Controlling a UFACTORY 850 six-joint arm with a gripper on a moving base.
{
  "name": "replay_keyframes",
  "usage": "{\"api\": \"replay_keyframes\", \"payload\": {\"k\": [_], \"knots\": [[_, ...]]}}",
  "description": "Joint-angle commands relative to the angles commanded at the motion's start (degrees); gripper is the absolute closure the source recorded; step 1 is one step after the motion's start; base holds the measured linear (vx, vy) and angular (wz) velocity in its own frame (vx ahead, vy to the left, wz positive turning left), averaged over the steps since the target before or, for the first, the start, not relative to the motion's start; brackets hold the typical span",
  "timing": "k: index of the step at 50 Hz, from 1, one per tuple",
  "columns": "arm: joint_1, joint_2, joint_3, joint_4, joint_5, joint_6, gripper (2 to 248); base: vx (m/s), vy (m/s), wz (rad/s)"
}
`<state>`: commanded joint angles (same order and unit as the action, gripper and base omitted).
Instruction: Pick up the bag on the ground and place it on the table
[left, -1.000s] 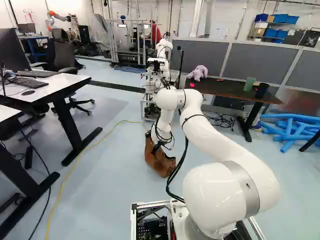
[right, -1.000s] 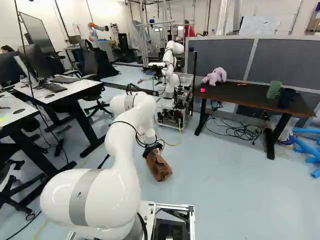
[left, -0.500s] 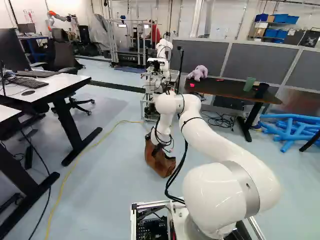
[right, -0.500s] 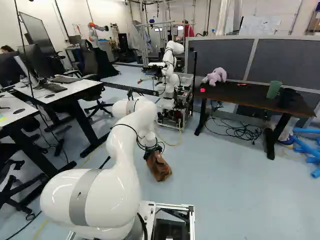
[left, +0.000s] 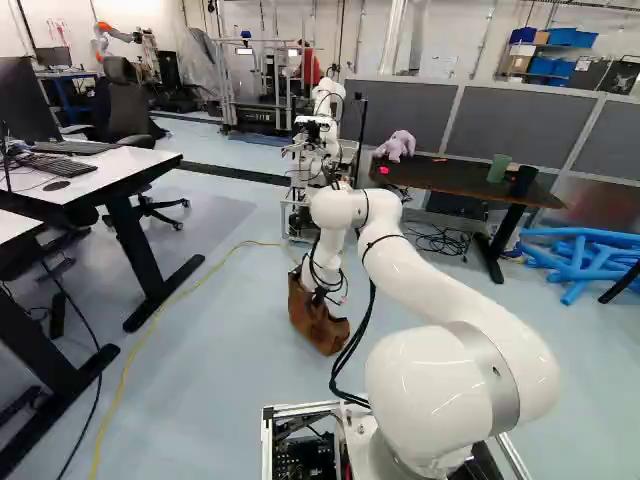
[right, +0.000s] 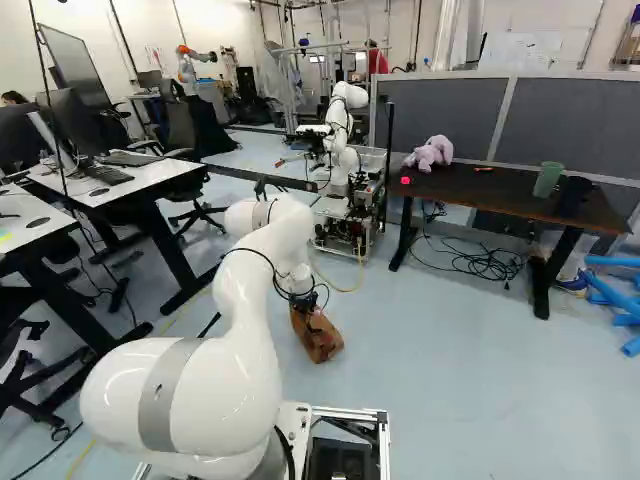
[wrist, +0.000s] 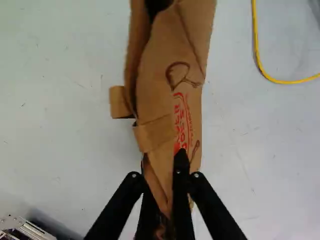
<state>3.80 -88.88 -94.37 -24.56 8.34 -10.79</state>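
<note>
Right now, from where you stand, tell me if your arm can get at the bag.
Most likely yes: the arm reaches down to the bag, which lies right at the gripper. Nothing seems to block it; the yellow cable lies off to one side.

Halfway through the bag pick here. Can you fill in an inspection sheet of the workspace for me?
Surface: dark table ahead, no bag on it yet.
Job's things: brown bag low at the floor; whether it touches, cannot tell.
Clutter: pink plush toy, green cup on the table.
Gripper: its fingers pinch the bag.
Cables: black tangle by the table's legs; yellow cable near the bag.
Surroundings: another robot; blue tubes by the table.
Spills: nothing seen.
</note>
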Motion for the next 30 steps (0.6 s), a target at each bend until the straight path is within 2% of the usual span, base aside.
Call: {"api": "replay_keyframes", "payload": {"k": [1,5,6,19,30], "knots": [[0.0,0.0,0.0,0.0,0.0,0.0,216,0.000,0.000,0.000],[0.0,0.0,0.0,0.0,0.0,0.0,216,0.000,0.000,0.000],[0.0,0.0,0.0,0.0,0.0,0.0,229,0.000,0.000,0.000],[0.0,0.1,0.1,0.0,0.0,0.0,229,0.000,0.000,0.000],[0.0,2.1,2.2,0.0,0.0,0.0,229,0.000,0.000,0.000]]}}
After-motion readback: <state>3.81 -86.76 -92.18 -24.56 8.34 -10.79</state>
